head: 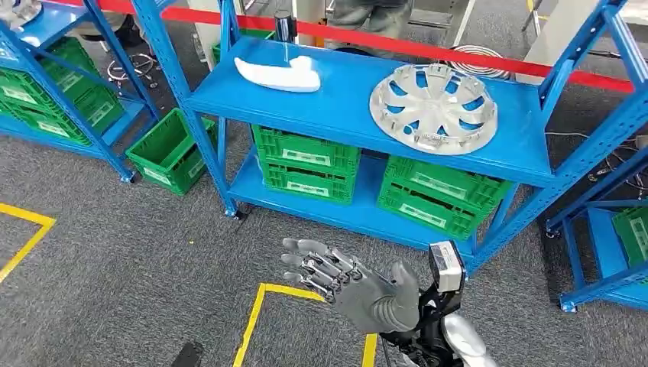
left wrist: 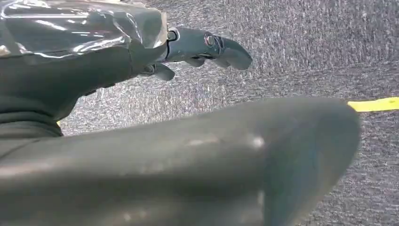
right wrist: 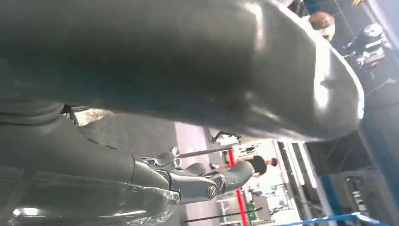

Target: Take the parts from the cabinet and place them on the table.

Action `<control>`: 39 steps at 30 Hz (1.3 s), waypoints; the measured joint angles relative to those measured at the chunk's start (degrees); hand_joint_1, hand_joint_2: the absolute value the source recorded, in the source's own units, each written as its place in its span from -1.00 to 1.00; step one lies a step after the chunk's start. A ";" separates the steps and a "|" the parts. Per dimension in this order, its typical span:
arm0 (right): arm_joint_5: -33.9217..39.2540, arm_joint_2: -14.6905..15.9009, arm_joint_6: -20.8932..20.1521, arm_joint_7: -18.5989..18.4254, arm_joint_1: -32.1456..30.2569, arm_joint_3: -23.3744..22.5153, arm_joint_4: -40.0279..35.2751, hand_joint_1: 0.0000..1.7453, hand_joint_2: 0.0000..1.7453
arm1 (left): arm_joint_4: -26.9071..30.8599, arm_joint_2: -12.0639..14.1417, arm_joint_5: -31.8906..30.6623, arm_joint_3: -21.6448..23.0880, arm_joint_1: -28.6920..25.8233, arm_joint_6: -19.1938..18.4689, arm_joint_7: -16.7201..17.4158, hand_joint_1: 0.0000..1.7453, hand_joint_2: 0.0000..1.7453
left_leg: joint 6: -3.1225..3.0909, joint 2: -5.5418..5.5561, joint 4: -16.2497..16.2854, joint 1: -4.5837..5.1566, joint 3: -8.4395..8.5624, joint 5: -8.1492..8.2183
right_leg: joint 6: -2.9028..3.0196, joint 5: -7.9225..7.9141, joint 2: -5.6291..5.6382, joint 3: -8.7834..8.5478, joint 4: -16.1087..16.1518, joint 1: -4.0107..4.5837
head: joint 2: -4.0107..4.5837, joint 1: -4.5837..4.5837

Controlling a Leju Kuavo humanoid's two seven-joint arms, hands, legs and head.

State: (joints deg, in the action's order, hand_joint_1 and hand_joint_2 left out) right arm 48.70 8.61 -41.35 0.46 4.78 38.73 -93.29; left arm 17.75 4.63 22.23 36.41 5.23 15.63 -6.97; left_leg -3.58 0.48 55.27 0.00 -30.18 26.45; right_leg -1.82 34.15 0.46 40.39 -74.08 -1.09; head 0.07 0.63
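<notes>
head view, right hand (head: 348,279) empty, fingers spread, below wheel cover (head: 433,108)

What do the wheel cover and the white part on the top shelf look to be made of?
Wheel cover: probably silver-painted plastic, with a dull metallic sheen and thin moulded spokes. White part: likely glossy moulded plastic, smooth with soft highlights. Shelf: blue-painted metal, by its look.

Your right hand (head: 344,279) is raised ahead of you, fingers (head: 306,264) spread and extended, holding nothing. Your left hand (left wrist: 141,52) hangs pointing floorward, fingers (left wrist: 211,47) apart and likewise holding nothing.
</notes>
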 joint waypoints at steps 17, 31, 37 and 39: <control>1.23 -0.04 -0.63 -0.50 0.75 0.26 0.72 -1.00 -1.00 | -0.13 -0.13 0.42 -0.07 -0.41 -0.17 0.04 -1.00 -1.00 | 3.97 -0.41 13.52 -0.87 -8.65 4.77 | 2.69 -6.76 0.13 -10.42 17.52 -0.32 | 0.00 0.13; 0.40 -0.46 -1.68 2.82 1.27 0.07 0.92 -1.00 -1.00 | -0.22 0.20 -0.28 -0.07 -0.35 -0.24 -0.35 -1.00 -1.00 | -0.15 0.20 0.86 0.48 -0.98 -0.31 | 0.19 0.72 -0.02 -0.28 0.65 0.07 | 0.00 -0.22; 0.22 -0.50 -1.79 3.10 1.15 -0.09 0.90 -1.00 -1.00 | -0.20 -0.07 -0.48 -0.09 -0.30 -0.33 -0.26 -1.00 -1.00 | 1.16 0.56 0.48 0.94 1.69 2.48 | 2.00 -9.86 -0.29 -5.75 17.27 1.19 | 0.00 0.05; 0.07 -0.59 -1.81 3.17 1.14 -0.20 0.90 -1.00 -1.00 | -0.20 -0.04 -0.48 -0.07 -0.37 -0.28 -0.26 -1.00 -1.00 | 1.56 0.52 1.69 0.93 2.15 1.97 | 2.80 -9.88 -0.01 -6.65 17.93 0.82 | 0.00 0.11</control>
State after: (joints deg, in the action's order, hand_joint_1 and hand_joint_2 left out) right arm 48.76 8.02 -43.17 3.63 5.91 38.53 -92.39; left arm 17.55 4.59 21.75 36.35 4.86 15.34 -7.23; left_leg -2.02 1.00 56.97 0.93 -28.03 28.43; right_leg 0.98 24.27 0.45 33.74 -56.16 -0.27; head 0.07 0.74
